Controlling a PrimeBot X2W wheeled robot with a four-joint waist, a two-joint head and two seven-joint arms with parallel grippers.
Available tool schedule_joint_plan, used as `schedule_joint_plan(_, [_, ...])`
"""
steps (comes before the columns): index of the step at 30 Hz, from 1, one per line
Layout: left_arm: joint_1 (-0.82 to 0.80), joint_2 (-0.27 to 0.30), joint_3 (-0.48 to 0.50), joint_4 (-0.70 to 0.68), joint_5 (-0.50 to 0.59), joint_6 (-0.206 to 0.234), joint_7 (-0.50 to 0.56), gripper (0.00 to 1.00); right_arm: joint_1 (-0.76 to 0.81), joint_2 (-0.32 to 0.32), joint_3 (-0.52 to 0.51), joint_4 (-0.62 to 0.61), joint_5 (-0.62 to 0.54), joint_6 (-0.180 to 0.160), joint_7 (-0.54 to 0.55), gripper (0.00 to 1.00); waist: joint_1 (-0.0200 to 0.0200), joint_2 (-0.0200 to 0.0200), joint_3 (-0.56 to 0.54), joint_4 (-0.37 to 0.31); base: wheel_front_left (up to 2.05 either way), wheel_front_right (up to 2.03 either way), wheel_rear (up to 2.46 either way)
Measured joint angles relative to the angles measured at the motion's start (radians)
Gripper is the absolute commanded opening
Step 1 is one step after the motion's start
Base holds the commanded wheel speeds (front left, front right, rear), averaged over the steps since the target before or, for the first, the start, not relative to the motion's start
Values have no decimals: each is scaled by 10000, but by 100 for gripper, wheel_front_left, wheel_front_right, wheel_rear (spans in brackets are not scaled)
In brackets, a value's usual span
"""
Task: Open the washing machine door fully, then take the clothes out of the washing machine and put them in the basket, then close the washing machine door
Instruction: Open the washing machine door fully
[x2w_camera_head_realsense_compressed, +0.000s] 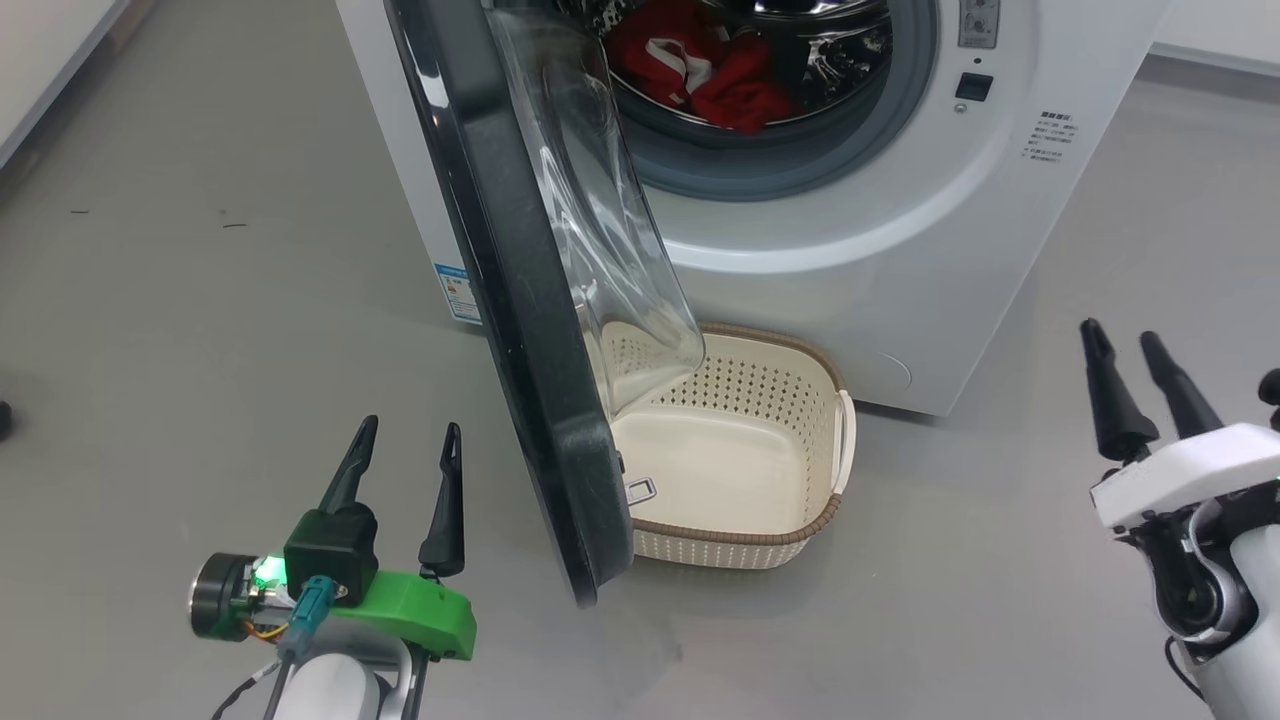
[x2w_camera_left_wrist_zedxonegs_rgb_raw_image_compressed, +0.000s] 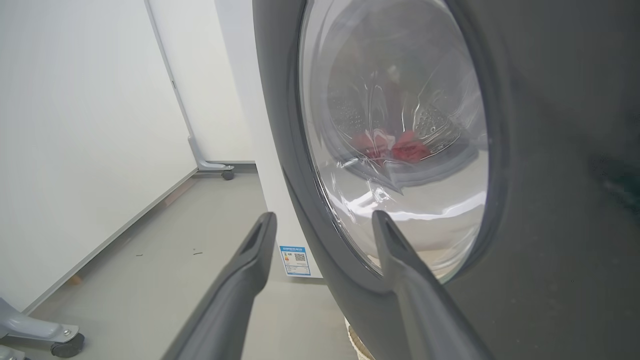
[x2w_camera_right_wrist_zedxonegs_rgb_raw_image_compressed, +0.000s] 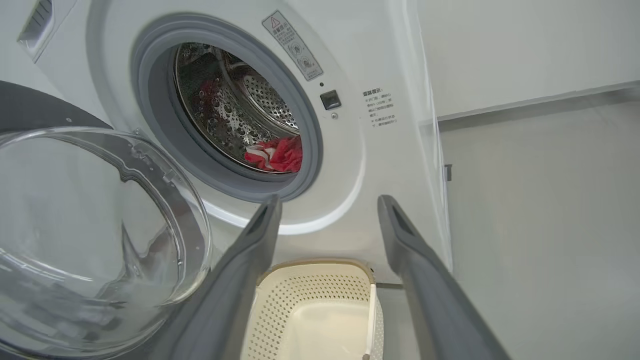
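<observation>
The white washing machine (x2w_camera_head_realsense_compressed: 900, 230) stands ahead with its round black door (x2w_camera_head_realsense_compressed: 520, 330) swung out towards me, edge-on, its clear glass bowl (x2w_camera_head_realsense_compressed: 610, 230) bulging right. Red clothes (x2w_camera_head_realsense_compressed: 715, 70) with white trim lie in the steel drum. They show too in the right wrist view, clothes (x2w_camera_right_wrist_zedxonegs_rgb_raw_image_compressed: 277, 154), and through the door glass (x2w_camera_left_wrist_zedxonegs_rgb_raw_image_compressed: 395, 145) in the left wrist view. The cream basket (x2w_camera_head_realsense_compressed: 790, 530) sits on the floor under the door, with nothing in it. My left gripper (x2w_camera_head_realsense_compressed: 405, 445) is open, just left of the door's edge. My right gripper (x2w_camera_head_realsense_compressed: 1125, 345) is open at the far right, holding nothing.
Grey floor lies all round. A white wall panel (x2w_camera_left_wrist_zedxonegs_rgb_raw_image_compressed: 75, 150) on castor feet (x2w_camera_left_wrist_zedxonegs_rgb_raw_image_compressed: 67, 345) runs along the left. A small blue label (x2w_camera_head_realsense_compressed: 458, 292) marks the machine's lower left corner. The door latch socket (x2w_camera_right_wrist_zedxonegs_rgb_raw_image_compressed: 330, 99) sits right of the drum opening.
</observation>
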Motion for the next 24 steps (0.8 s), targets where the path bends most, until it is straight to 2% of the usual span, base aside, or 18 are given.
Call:
schedule_joint_plan(1, [1,2,6,0,4,0,0,100,69,-142,-17,33,-364,-23,-293,100,0,0,-7,-8,0,0,0])
schedule_joint_plan(2, [2,0,8,-2,4,0,0,100,87,-339,-19,33,-1070,-311,-857,100,0,0,-18,-19,0,0,0])
schedule_joint_plan(6, [4,0,19,-4,6,0,0,100,87,-660,77,-10,-2383,-943,-1837,100,0,0,-34,-37,0,0,0])
schedule_joint_plan(13, [13,2,50,-4,13,0,0,100,181,-861,472,-197,-4010,-1766,-1578,100,0,0,-81,-44,0,0,0])
schedule_joint_plan(14, [13,2,50,-4,13,0,0,100,181,-861,472,-197,-4010,-1766,-1578,100,0,0,-81,-44,0,0,0])
schedule_joint_plan(18, [35,2,59,-6,13,0,0,100,504,-838,499,-251,-4541,-2207,-1524,100,0,0,-109,-33,0,0,0])
schedule_joint_plan(24, [92,2,105,-6,13,0,0,100,885,-274,244,-803,-5003,-2291,-1446,100,0,0,-152,-49,0,0,0])
